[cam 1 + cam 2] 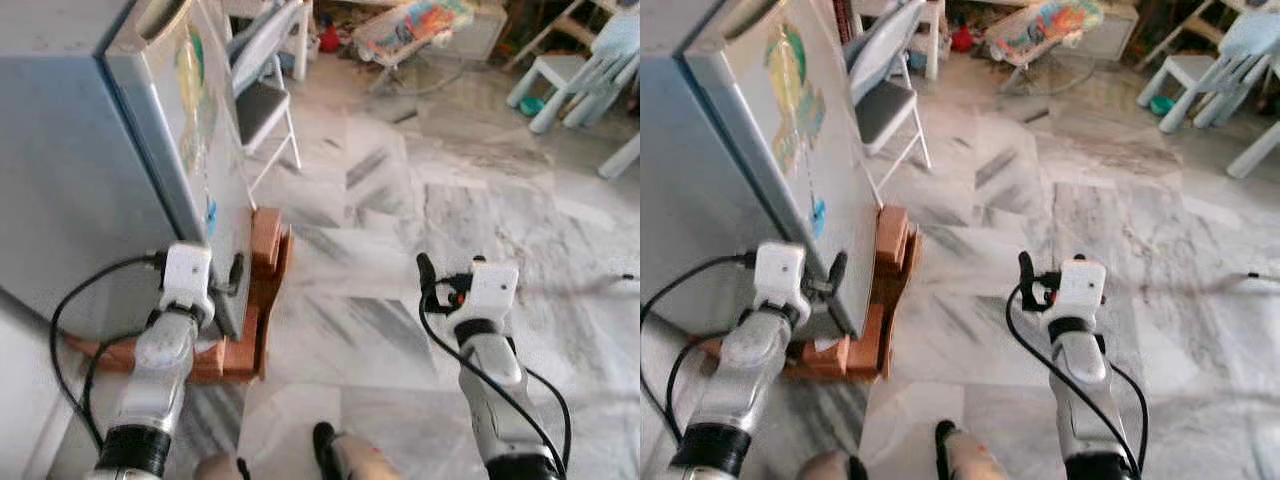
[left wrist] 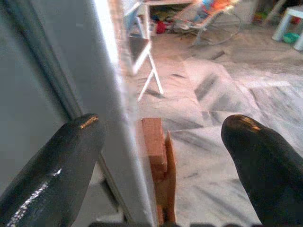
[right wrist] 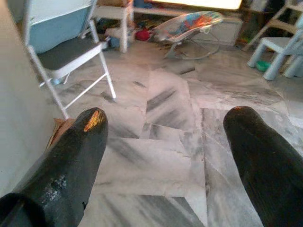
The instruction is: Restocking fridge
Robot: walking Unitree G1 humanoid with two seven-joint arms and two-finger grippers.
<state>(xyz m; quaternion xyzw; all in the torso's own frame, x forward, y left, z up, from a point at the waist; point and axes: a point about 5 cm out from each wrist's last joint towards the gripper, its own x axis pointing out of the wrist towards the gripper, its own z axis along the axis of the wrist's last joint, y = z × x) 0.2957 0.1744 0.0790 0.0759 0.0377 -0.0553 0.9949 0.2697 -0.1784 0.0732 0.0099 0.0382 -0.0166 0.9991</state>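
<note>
The grey fridge (image 1: 90, 150) stands at my left with its door (image 1: 205, 140) shut; colourful stickers cover the door's front. My left gripper (image 1: 222, 275) is open at the door's lower free edge. In the left wrist view that edge (image 2: 111, 94) runs between the two black fingers (image 2: 61, 161), one on the fridge's side and one in front of the door. My right gripper (image 1: 450, 275) is open and holds nothing, raised over the marble floor (image 3: 161, 104) to the right of the fridge. No food items can be seen.
The fridge rests on red bricks (image 1: 262, 270). A folding chair (image 1: 262, 95) stands just beyond the door. A baby bouncer (image 1: 410, 30) is at the back, white plastic furniture (image 1: 570, 75) at the far right. A dark shoe (image 1: 325, 445) is at the bottom edge.
</note>
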